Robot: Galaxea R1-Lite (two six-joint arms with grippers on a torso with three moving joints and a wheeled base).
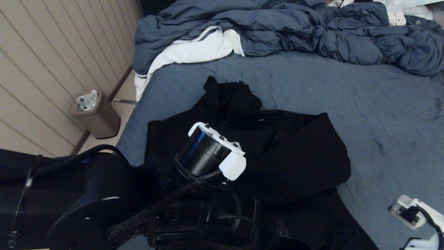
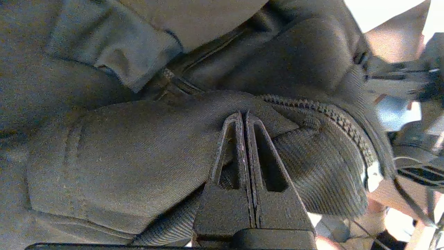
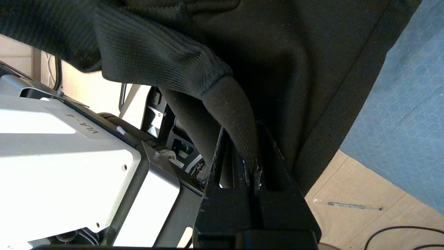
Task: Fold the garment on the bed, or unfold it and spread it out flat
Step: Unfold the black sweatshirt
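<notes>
Hoodie: the black hoodie lies bunched on the near left part of the bed, hood pointing toward the far side, its lower part hanging over the near edge toward the robot.
Zipper: in the left wrist view a line of zipper teeth curves past a ribbed band of the hoodie.
Left claw: the left claw sits low over the near part of the hoodie, its two fingers pressed together with the tips against the fabric beside the ribbed band; whether any cloth is caught between them cannot be told.
Right claw: the right claw is at the near right edge of the bed, its fingers clamped on a smooth part of the hoodie, which hangs from there past the side of the bed.
Bed: the slate-blue sheet is mostly bare on the right.
Duvet: a rumpled blue-grey duvet is heaped along the far side.
White cloth: a white cloth with a grey stripe spills from under the duvet over the far left corner.
Bin: a brown bin stands on the floor left of the bed, by the panelled wall.
Floor: a pen lies on the floor beside the bed.
</notes>
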